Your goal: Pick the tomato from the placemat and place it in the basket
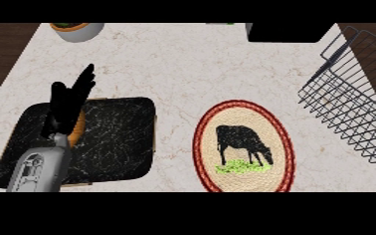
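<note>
The left hand (pixel 67 104) rested with fingers straight over the black marble board (pixel 117 139); the right hand was out of sight; no tomato showed on the cow-patterned placemat (pixel 243 147), so I judged the wire basket (pixel 345 94) step underway or finished.

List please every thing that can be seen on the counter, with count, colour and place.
Oval woven placemat with black cow: one, beige with red border, lower centre-right.
Wire basket: one, dark grey, right edge.
Dark marble slab on wooden board: one, black with white veins, lower left.
Bowl-shaped pot with green content: one, grey, orange rim, top left.
Black box-shaped object: one, top right, cut off.
Marble counter: one, beige-white.
Tomato: not visible.
Left hand: one, black, fingers straight, over the slab.
Right hand: not in view.
</note>
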Motion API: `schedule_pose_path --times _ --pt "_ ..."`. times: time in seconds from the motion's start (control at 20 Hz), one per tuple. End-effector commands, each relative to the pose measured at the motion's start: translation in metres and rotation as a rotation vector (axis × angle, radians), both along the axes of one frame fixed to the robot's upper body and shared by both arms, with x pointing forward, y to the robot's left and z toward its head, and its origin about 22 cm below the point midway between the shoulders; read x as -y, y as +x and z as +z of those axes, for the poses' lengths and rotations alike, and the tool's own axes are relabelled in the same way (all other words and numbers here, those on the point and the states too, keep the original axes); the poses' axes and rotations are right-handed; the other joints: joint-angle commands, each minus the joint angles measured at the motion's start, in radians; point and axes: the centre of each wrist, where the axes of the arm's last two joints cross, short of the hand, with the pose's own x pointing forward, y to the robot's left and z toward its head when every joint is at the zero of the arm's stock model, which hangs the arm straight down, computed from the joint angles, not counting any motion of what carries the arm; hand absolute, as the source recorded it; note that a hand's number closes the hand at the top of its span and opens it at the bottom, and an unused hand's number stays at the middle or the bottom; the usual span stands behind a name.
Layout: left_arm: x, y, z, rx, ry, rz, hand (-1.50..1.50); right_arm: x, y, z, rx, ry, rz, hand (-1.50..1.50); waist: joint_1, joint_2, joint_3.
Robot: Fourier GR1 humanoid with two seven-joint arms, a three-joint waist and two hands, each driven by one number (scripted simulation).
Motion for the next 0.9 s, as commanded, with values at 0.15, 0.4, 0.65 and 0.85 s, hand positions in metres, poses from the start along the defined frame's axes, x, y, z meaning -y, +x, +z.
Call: schedule_pose_path --times 0.15,0.4,0.65,0.85 --pt "0.015 -0.015 -0.014 -0.006 -0.008 -0.008 0.0 0.015 0.015 -0.033 -0.165 0.166 -0.044 -1.5 0.0 -0.002 0.0" --pt "0.003 -0.007 0.0 -0.01 -0.01 0.008 0.0 0.014 0.025 -0.072 -0.102 0.269 -0.018 -1.5 -0.002 -0.001 0.0" --pt "0.003 -0.006 0.0 0.007 0.0 -0.005 0.0 0.03 0.026 -0.053 0.01 0.445 -0.044 -1.5 -0.003 -0.002 0.0" --pt "0.009 0.0 -0.009 0.006 0.001 0.013 0.0 0.056 0.014 -0.036 0.143 0.535 -0.149 -1.5 -0.011 -0.001 0.0"
